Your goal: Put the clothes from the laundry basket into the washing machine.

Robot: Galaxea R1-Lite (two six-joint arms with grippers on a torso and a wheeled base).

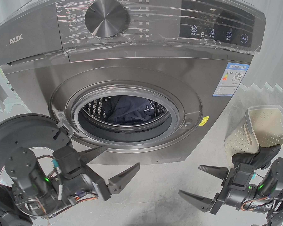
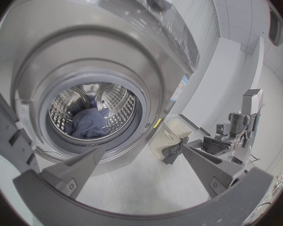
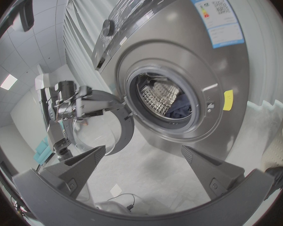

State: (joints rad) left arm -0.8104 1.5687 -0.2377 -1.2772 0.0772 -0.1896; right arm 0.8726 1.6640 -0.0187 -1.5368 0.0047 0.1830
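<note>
Grey floor (image 1: pixel 160 185) is occupied by the open washing machine (image 1: pixel 132 66) containing dark clothes (image 1: pixel 129 110); left gripper (image 1: pixel 122 156) and right gripper (image 1: pixel 190 179) are held spread, empty.

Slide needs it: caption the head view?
Washing machine open, dark clothes inside; left gripper and right gripper open; dark garment draped over laundry basket.
</note>
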